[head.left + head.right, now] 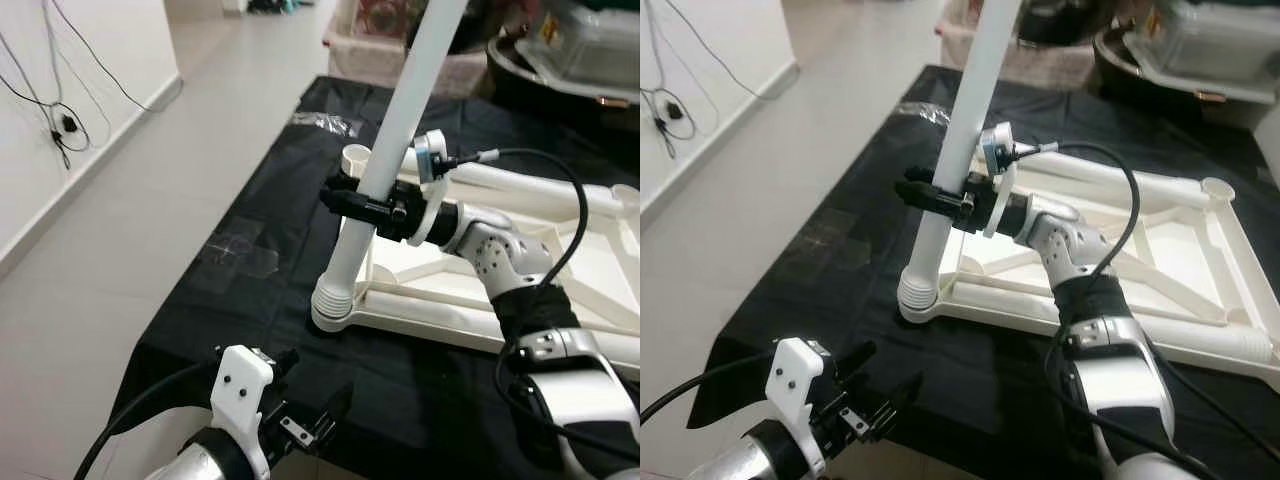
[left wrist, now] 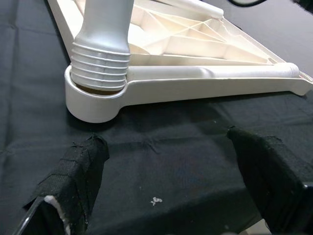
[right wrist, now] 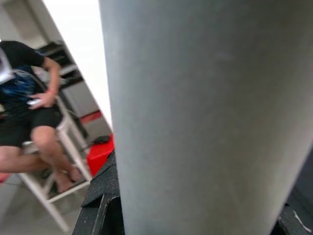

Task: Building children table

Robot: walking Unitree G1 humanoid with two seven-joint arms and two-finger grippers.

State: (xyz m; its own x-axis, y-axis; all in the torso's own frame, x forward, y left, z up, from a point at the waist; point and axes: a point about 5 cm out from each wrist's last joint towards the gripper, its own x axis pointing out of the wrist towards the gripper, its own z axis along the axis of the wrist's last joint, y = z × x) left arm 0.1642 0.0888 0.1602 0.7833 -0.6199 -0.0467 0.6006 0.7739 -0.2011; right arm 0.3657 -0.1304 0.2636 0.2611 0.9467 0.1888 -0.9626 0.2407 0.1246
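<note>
Head views: right gripper [image 1: 352,201] clamped on one white leg [image 1: 400,130], tilted, ribbed end in the frame's [image 1: 1200,290] corner socket near the black cloth's [image 1: 240,300] left edge. Left wrist: left gripper [image 2: 171,188] released, hovering above cloth beside that socket. Right wrist: leg close-up, one seated person [image 3: 29,112] behind.

Even, bright indoor light; right wrist view blurred close-up

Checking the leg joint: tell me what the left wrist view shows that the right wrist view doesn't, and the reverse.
Left wrist view alone: the leg's ribbed end sitting in the corner socket of the upturned white tabletop, on black cloth, left hand open nearby. Right wrist view alone: a seated person on a white chair. Shared: the white table leg, gripped by the right hand.
</note>
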